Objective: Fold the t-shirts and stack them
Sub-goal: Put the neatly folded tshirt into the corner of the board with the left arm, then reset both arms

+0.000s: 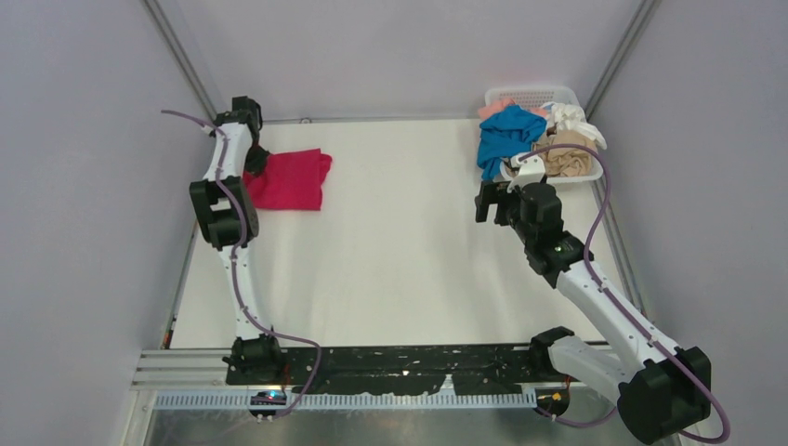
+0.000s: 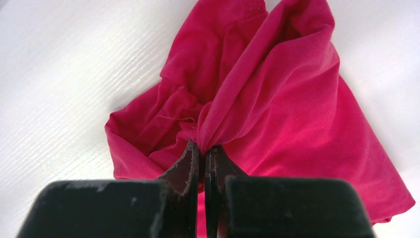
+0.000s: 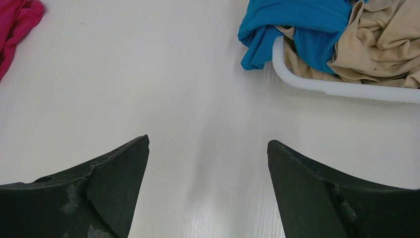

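The left gripper (image 2: 203, 148) pinches a bunched fold of the magenta t-shirt (image 2: 277, 99) on the table's (image 2: 59, 74) far-left side, apparently to lift it for folding. The right gripper (image 3: 208, 140) hovers wide and empty beside the white basket (image 3: 317, 87), likely ready for the blue t-shirt (image 3: 297, 25).

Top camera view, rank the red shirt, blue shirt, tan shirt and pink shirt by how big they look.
1. red shirt, clearly largest
2. blue shirt, spilling over the basket rim
3. tan shirt, partly buried, so its true size is unsure
4. pink shirt, only a sliver showing
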Controlling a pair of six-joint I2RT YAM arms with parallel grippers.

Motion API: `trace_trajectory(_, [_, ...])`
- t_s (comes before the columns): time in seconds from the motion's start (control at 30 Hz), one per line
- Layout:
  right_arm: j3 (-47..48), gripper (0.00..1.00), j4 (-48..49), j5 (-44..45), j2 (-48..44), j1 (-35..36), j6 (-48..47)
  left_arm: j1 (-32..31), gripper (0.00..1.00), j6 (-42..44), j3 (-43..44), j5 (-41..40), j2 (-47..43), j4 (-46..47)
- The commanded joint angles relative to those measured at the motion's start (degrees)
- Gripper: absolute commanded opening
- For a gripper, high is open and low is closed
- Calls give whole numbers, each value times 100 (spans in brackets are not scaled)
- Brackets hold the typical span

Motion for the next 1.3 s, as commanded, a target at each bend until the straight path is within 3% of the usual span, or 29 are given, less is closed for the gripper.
trace_trajectory(0.0, [-3, 95, 288, 64, 3, 3, -73, 11, 0, -304, 164, -163, -274, 117])
trace_trajectory(0.07, [-1, 95, 289, 32, 12, -2, -71, 7, 0, -373, 212, -198, -307, -28])
trace_trajectory(0.2, [7, 95, 273, -56, 49, 4, -50, -12, 42, -295, 214, -207, -562, -59])
trace_trajectory(0.53, [73, 95, 198, -470, 31, -1, 31, -324, 99, -109, -736, -315, -2131, 574])
trace_trajectory(0.8, [70, 95, 232, -431, 80, 3, 103, -496, 99, 455, -1061, 1439, -2098, 1299])
trace_trajectory(0.9, [24, 95, 253, -82, 37, 6, 319, -967, 100, 1009, -1344, 1410, -2563, 1332])
trace_trajectory(1.0, [-189, 95, 415, 207, -145, -3, 710, -1515, 100, 1374, -2737, 1439, -3738, 2100])
trace_trajectory(1.17, [-547, 95, 707, 358, -477, -6, 1048, -2443, 100, 1371, -6093, 1456, -6056, 4054])
trace_trajectory(1.27, [-629, 95, 338, 323, -596, -7, 1074, -2798, 100, 1254, -7111, 1427, -6801, 4156])
